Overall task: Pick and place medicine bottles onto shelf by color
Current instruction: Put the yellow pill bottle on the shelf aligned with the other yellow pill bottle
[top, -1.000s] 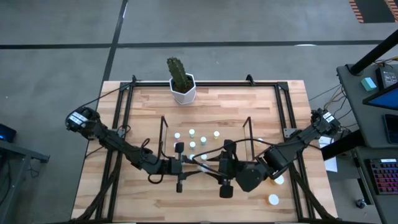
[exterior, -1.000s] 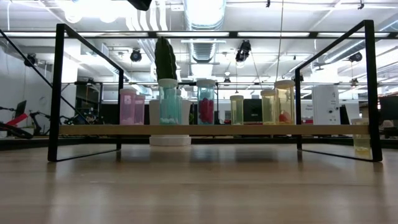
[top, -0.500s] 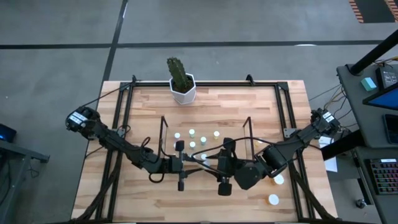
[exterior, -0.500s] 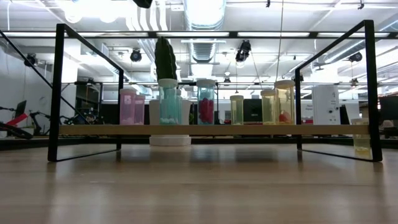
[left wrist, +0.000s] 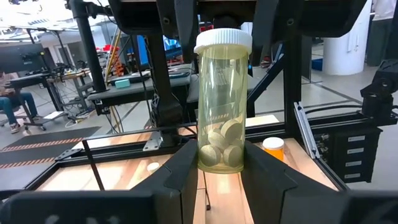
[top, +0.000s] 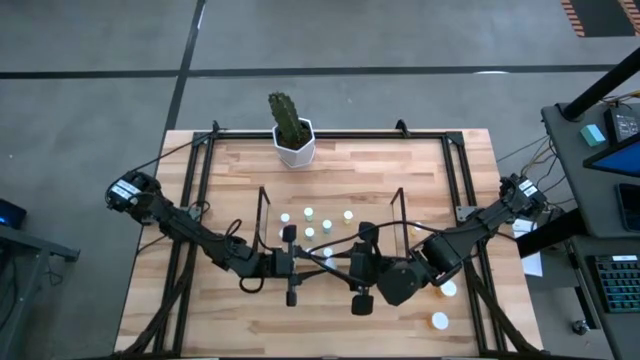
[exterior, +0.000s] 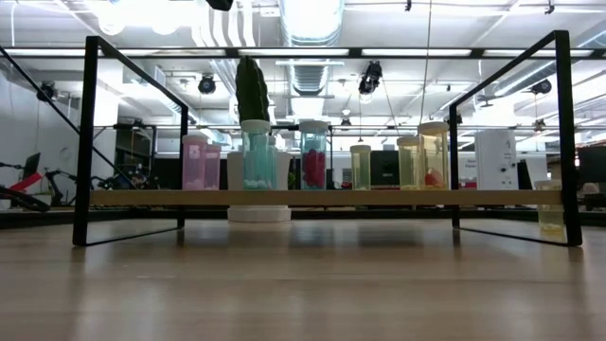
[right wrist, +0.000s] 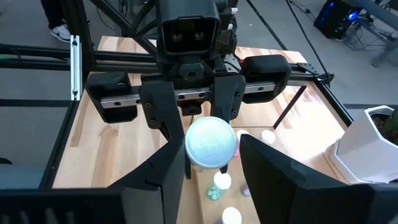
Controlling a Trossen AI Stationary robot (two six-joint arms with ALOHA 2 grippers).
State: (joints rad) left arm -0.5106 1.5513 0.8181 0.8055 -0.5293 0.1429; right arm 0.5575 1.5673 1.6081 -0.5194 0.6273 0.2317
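Observation:
My left gripper (left wrist: 221, 163) is shut on a clear yellowish medicine bottle (left wrist: 222, 102) with a white cap, holding it upright above the table just in front of the shelf (top: 330, 215). My right gripper (right wrist: 211, 180) faces it from the table's right, open. Its fingers stand on either side of the bottle's cap (right wrist: 211, 143); I cannot tell whether they touch it. In the high view the two grippers meet at the held bottle (top: 327, 254). Several bottles stand on the shelf's wooden base (exterior: 312, 197), among them pink (exterior: 194, 161) and teal (exterior: 256, 156) ones. My left gripper pinches the lower part of the bottle's body (left wrist: 221, 155) between its two fingers. The fingers come level from the table's left and lie across the bottle. The bottle stands upright in the hold, cap up, clear of the table.
A white hexagonal cactus pot (top: 295, 145) stands at the table's far edge. Two white-capped bottles (top: 448, 289) (top: 439, 320) stand on the table at the near right. A large black frame (top: 190, 200) edges the table. Bare wood lies along the near edge.
My right gripper has edged a little toward the table's left, closer to the bottle that my left gripper holds. The bottle and the left gripper have kept still.

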